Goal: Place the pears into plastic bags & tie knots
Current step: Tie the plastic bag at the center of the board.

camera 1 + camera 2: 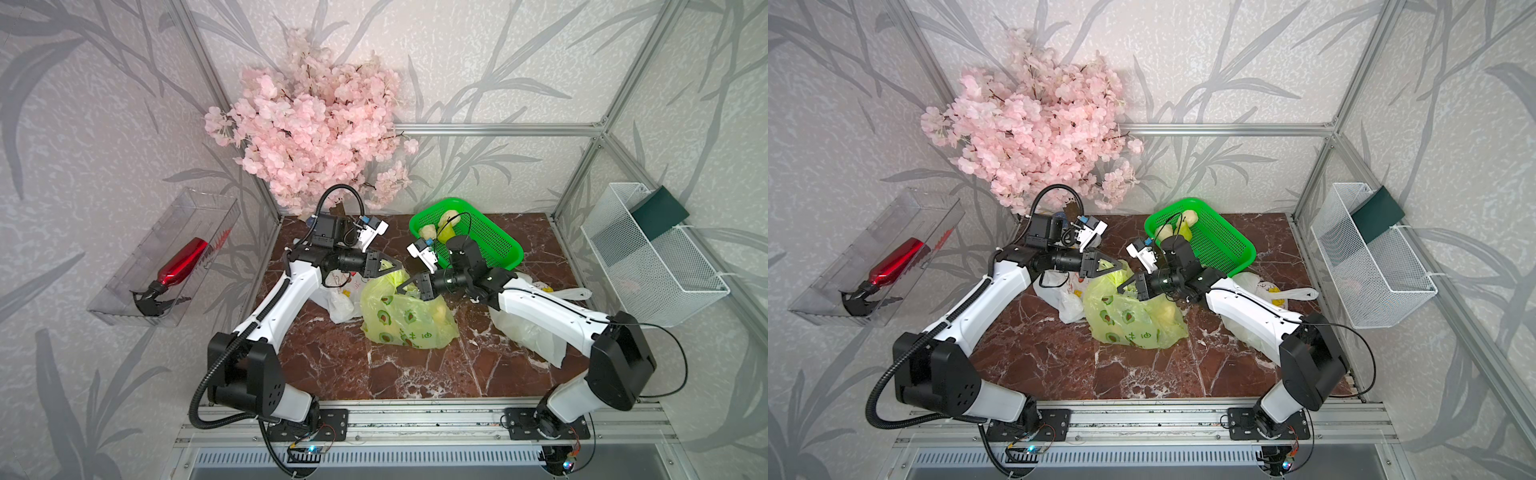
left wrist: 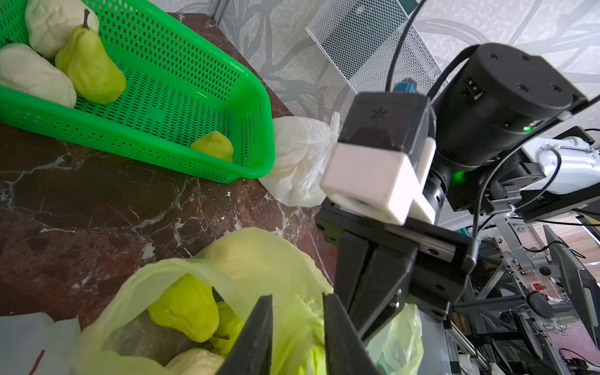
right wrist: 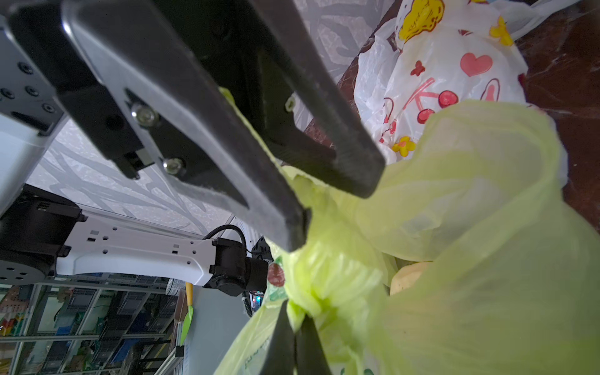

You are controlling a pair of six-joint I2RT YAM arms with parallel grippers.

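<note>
Facing off at the mouth of the yellow-green bag (mid-table, pears inside), the right gripper is clamped shut on one handle while the left gripper straddles the same handle with jaws part-open, nearest for the crossing, I'd judge.

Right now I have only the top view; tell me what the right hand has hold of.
Observer: The right hand is shut on a bunched strip of the yellow-green bag.
Operator: Now the left hand.
Observer: Its fingers stand apart, bag plastic between them.
Operator: Look inside the bag.
Observer: Two green pears and one pale fruit show through its mouth.
</note>
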